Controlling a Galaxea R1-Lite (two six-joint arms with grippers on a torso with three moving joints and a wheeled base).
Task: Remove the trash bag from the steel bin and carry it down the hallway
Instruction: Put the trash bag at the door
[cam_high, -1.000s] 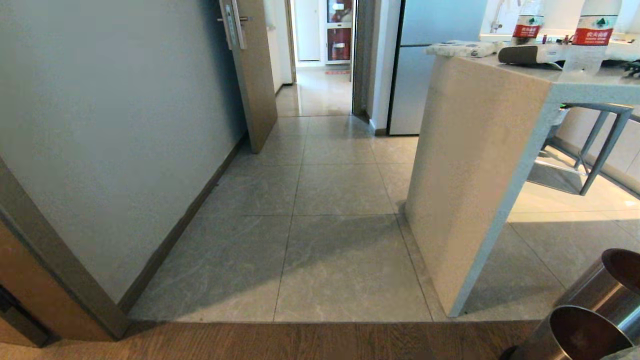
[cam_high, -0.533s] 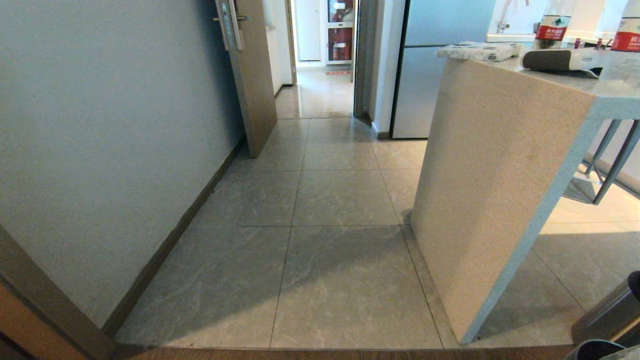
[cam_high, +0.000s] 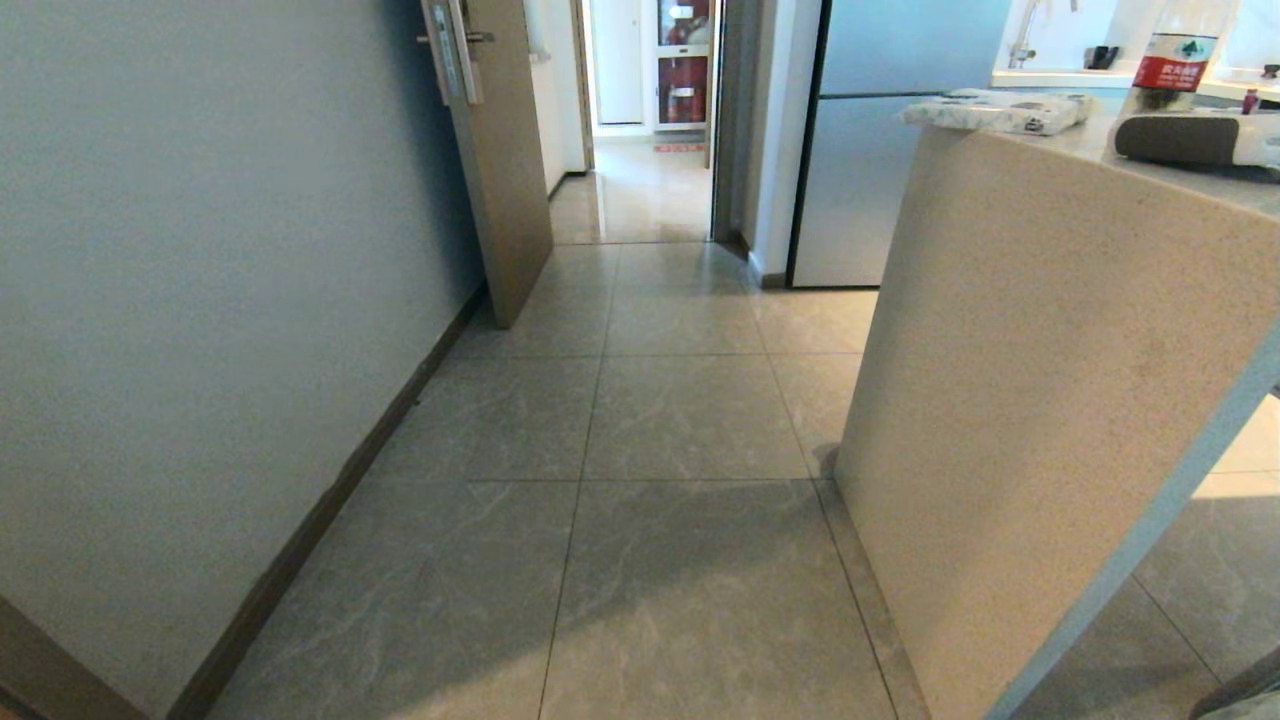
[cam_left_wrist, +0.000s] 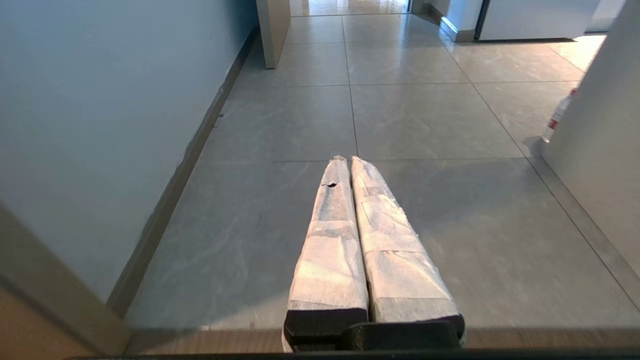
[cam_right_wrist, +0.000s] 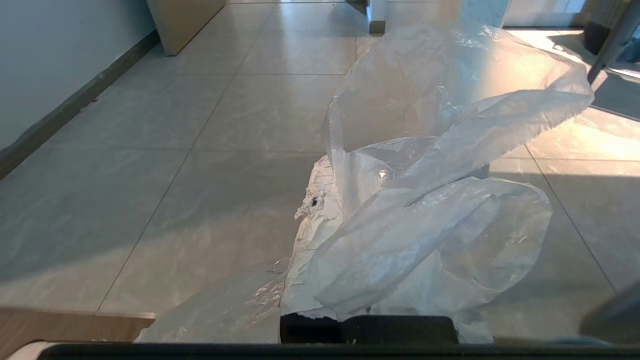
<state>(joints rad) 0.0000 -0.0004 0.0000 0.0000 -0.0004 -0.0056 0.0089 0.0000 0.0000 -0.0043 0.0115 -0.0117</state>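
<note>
The right tool (cam_right_wrist: 320, 200), its wrapped fingers pressed together and largely hidden, pinches the trash bag (cam_right_wrist: 425, 210), a thin, clear, crinkled film that billows up and forward above the tiled floor (cam_right_wrist: 210, 165) in the right wrist view, the only view in which the bag appears. The left wrist view shows the left tool (cam_left_wrist: 348, 162) with its two white-wrapped fingers (cam_left_wrist: 330, 240) pressed together and holding nothing, pointed level along the passage; a strip of wood-plank floor (cam_left_wrist: 200, 342) lies just under it, and a red-labelled bottle (cam_left_wrist: 556, 117) stands on the floor against the foot of the worktop's end panel (cam_left_wrist: 600, 150). Neither arm shows in the head view, which takes in the hallway (cam_high: 680, 420): grey-beige marbled tiles, a pale wall (cam_high: 200, 300) with a dark baseboard (cam_high: 340, 500) on the left, and the speckled stone end panel of the worktop (cam_high: 1040, 400) close on the right. On the worktop lie a wrapped pack (cam_high: 995, 110), a dark oblong item (cam_high: 1190, 138) and a red-labelled water bottle (cam_high: 1172, 50). Farther on, a wood-coloured door (cam_high: 500, 160) stands ajar on the left, a pale fridge (cam_high: 870, 150) stands on the right, and between them an open doorway (cam_high: 645, 110) leads to a brighter room beyond.
</note>
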